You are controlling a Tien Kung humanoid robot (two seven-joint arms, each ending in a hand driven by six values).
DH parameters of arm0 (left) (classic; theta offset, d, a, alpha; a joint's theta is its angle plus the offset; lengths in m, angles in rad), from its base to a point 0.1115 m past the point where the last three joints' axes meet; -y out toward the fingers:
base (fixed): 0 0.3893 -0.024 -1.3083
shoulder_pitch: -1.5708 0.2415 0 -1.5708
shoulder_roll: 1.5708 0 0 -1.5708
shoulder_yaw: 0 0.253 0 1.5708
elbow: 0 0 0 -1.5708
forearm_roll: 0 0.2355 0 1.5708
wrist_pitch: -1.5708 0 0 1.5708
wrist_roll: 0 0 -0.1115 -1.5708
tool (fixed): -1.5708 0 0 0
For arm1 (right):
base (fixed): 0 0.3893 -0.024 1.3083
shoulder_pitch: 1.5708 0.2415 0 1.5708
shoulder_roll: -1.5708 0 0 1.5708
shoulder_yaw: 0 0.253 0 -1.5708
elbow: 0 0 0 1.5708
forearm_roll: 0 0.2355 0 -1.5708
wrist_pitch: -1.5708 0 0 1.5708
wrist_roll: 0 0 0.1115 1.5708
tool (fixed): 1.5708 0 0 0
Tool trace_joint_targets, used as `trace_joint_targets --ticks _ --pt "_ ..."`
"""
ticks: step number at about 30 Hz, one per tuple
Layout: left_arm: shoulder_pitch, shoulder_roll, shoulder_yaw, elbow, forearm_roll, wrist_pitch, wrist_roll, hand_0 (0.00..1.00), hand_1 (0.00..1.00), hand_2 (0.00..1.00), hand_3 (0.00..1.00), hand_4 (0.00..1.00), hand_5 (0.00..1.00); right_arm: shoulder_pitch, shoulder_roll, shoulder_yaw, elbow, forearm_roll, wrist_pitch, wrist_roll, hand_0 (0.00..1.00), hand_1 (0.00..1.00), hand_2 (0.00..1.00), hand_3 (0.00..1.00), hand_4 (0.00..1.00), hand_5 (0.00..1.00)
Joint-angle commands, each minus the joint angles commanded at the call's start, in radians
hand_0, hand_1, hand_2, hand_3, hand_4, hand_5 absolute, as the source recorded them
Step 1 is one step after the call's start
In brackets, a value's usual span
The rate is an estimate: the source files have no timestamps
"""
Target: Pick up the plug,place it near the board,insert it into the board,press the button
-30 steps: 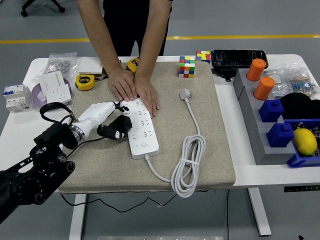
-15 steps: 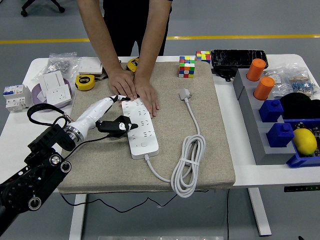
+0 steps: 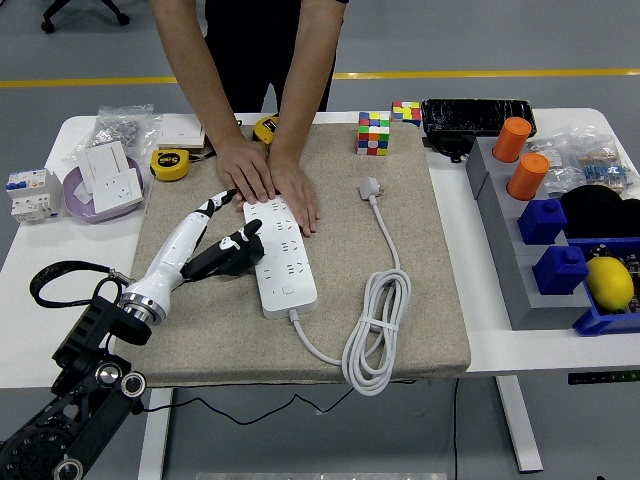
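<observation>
Nearest, the robot's left arm rises from the near-left corner over the beige mat [image 3: 200, 330] that covers the middle of the counter [image 3: 470, 345]. Its left hand [image 3: 222, 245] hovers at the left edge of the white board [image 3: 281, 252], with something dark at the fingers; whether that is part of the hand or a held object I cannot tell, so the grip is uncertain. The right arm is not in view.

Just right of the board's near end, the white cable [image 3: 375, 335] leaves the strip, loops in a loose coil and runs away toward the far side, ending in the plug [image 3: 371, 188], which lies free on the mat, well apart from the robot's hand (so picking it up looks not yet done). The slack coil probably leaves the plug enough reach to be brought back to the sockets.

Further off, a person at the far side presses both hands [image 3: 268, 180] flat on the far end of the board, most likely to keep it from sliding while it is worked on.

Along the right stands a grey rack with orange cylinders [image 3: 520, 158] and blue blocks [image 3: 550, 240], and a lemon [image 3: 609, 282] in a blue bin. At the far edge sit two colour cubes [image 3: 375, 132], a black case [image 3: 477, 115], yellow tape measures [image 3: 172, 163] and white sockets [image 3: 110, 175].
</observation>
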Motion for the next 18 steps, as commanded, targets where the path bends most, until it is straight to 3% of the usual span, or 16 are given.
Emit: trace_joint_targets --ticks 8,18 --pt "0.058 -0.002 0.013 -0.025 0.084 0.012 0.002 0.998 0.998 0.998 0.968 0.998 0.998 0.0 0.0 0.006 0.0 -0.002 0.0 0.0 0.965 0.895 0.857 0.878 0.998 0.958" --pt "0.071 -0.003 0.042 -0.002 0.121 0.003 0.004 0.998 0.998 0.998 0.962 0.998 0.998 0.0 0.0 0.007 0.0 -0.003 0.0 0.0 0.965 0.895 0.857 0.878 0.998 0.957"
